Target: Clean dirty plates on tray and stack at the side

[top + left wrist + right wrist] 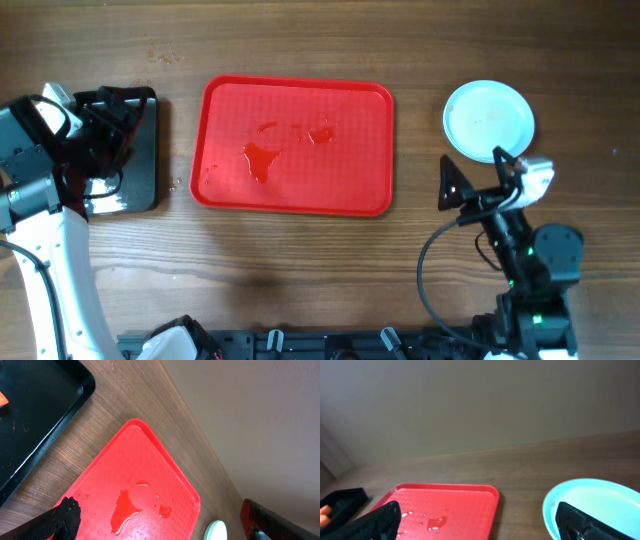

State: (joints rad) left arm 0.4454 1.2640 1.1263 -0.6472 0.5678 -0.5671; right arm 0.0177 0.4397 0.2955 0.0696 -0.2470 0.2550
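Puddles wet the red tray; a stack of white plates sits right of it; left gripper and right gripper gape empty.

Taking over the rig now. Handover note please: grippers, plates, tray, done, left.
Left gripper: open, empty, above the glossy black rectangular tray.
Right gripper: open, empty, next to the round white plates.
Large red rectangular plastic tray: no plates, only liquid puddles.
Done: plates sit on the table right of it; stack count not visible.
Left: likely nothing; check the stack.
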